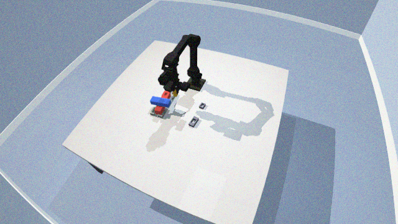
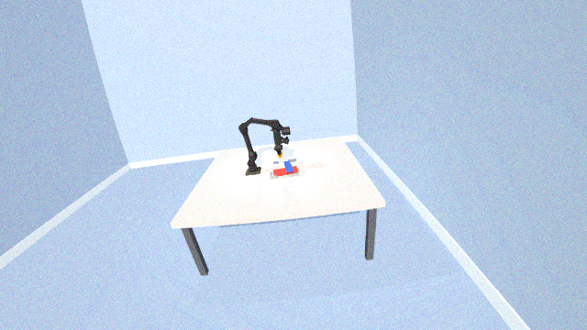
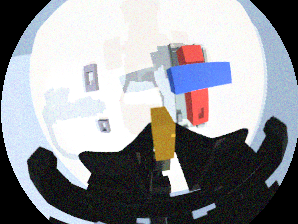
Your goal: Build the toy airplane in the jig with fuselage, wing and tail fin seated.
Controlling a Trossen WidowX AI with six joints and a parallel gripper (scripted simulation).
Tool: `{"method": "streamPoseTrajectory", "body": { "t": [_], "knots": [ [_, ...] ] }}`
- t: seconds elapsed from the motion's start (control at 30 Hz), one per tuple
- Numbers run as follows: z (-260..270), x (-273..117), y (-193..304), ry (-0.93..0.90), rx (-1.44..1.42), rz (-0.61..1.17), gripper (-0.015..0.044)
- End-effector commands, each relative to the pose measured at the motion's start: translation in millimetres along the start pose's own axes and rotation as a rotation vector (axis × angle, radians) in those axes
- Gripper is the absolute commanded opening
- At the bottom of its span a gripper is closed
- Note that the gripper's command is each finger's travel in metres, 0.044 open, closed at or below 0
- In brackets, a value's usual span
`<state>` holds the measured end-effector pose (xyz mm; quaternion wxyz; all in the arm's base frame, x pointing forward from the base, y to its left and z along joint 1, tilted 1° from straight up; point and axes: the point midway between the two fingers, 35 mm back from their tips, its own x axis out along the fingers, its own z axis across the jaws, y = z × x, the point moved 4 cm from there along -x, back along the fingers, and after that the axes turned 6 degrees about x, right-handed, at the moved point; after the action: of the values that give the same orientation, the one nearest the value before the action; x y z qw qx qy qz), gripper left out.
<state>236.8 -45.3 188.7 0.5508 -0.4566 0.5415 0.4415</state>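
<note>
The red fuselage (image 1: 159,110) (image 2: 278,172) (image 3: 197,105) lies lengthwise in the grey cradle (image 1: 153,112) (image 3: 172,48). The blue wing (image 1: 160,101) (image 2: 288,166) (image 3: 200,77) lies across its top; its tab is hidden. The dark tail socket (image 3: 201,113) in the fuselage shows uncovered, at the end nearer the arm. My gripper (image 1: 176,90) (image 2: 279,151) (image 3: 163,145) is shut on the yellow tail fin (image 1: 175,93) (image 2: 280,156) (image 3: 163,125). It holds the fin above the table, beside the tail end of the fuselage, to its left in the wrist view.
A larger grey holder (image 1: 193,125) (image 3: 86,78) and a smaller grey holder (image 1: 200,107) (image 3: 100,124) stand on the table (image 1: 124,140) (image 2: 229,206), on the far side of the fin from the cradle. The wing overhangs both sides of the fuselage.
</note>
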Motion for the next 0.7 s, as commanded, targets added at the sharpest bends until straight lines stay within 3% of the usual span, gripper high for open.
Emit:
{"method": "streamPoseTrajectory", "body": {
  "t": [0.0, 0.67],
  "knots": [
    [-10.6, 3.8, 0.4, 0.002, -0.017, 0.006, 0.0],
    [-74.7, 14.9, 7.4, 0.009, -0.09, 0.007, 0.0]
  ]
}}
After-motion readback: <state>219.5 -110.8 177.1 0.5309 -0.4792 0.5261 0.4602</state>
